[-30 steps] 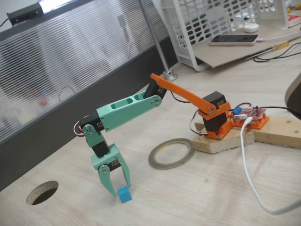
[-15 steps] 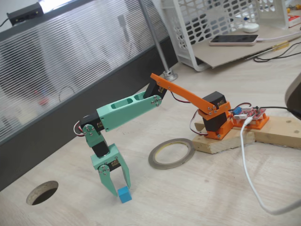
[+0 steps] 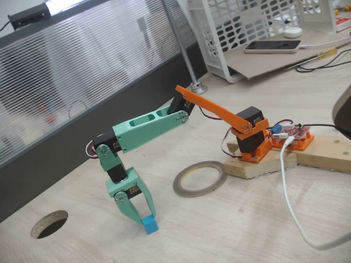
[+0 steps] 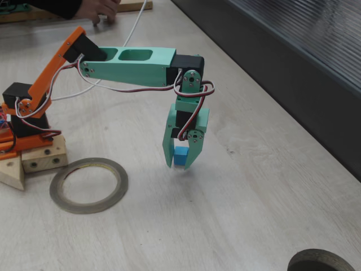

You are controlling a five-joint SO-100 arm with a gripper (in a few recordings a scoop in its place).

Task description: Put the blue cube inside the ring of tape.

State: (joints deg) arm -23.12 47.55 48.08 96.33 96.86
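Note:
The blue cube [image 3: 149, 224] [image 4: 180, 156] sits between the tips of the green jaws, low over the wooden table; I cannot tell whether it touches the surface. My gripper [image 3: 143, 219] [image 4: 180, 163] points straight down and is shut on the cube, with a jaw pressed against each side. The ring of tape [image 3: 179, 184] [image 4: 122, 185] lies flat on the table with nothing inside it. In a fixed view it is to the right of the gripper, near the arm's base. In another fixed view it is to the gripper's left.
A dark round hole [image 3: 49, 223] [image 4: 321, 262] is cut in the table on the far side of the gripper from the ring. The arm's wooden base block [image 3: 258, 165] [image 4: 35, 158] borders the ring. A white cable [image 3: 290, 208] trails nearby. A person's hand [image 4: 98, 10] rests at the table's edge.
The jaws, open around the cube a second ago, have shut on it. The cube has shifted slightly to the right in the fixed view.

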